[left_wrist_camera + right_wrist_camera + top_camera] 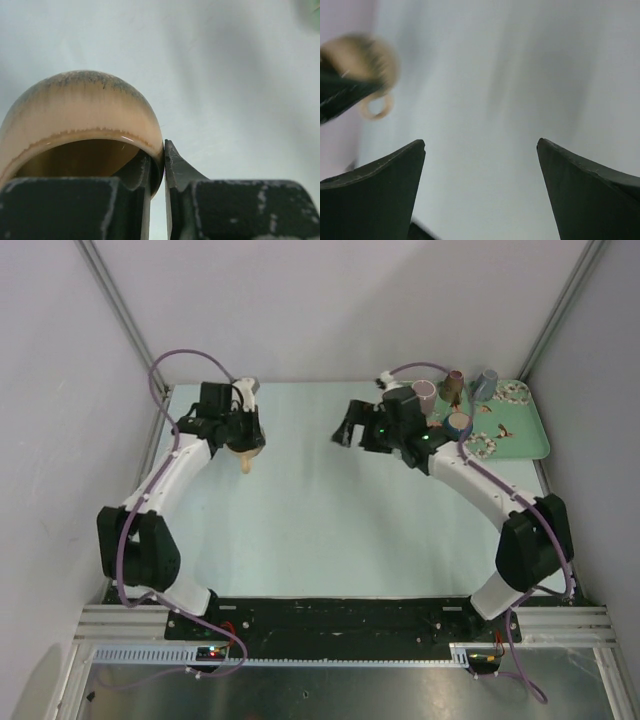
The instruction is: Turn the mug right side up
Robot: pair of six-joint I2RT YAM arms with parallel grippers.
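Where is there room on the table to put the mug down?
The big bare stretch of table in the middle is free. It lies between the left arm and right arm, on the near side of the mug. The green tray at the far right is crowded with cups.

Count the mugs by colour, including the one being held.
tan mug, in the left gripper: 1
pink mug: 1
brown mug: 1
blue-grey mugs: 2
Total: 5

Lab test cell: plain white walls (330,300), aluminium frame posts (121,315), robot arms (172,472) on a black base rail (340,618)
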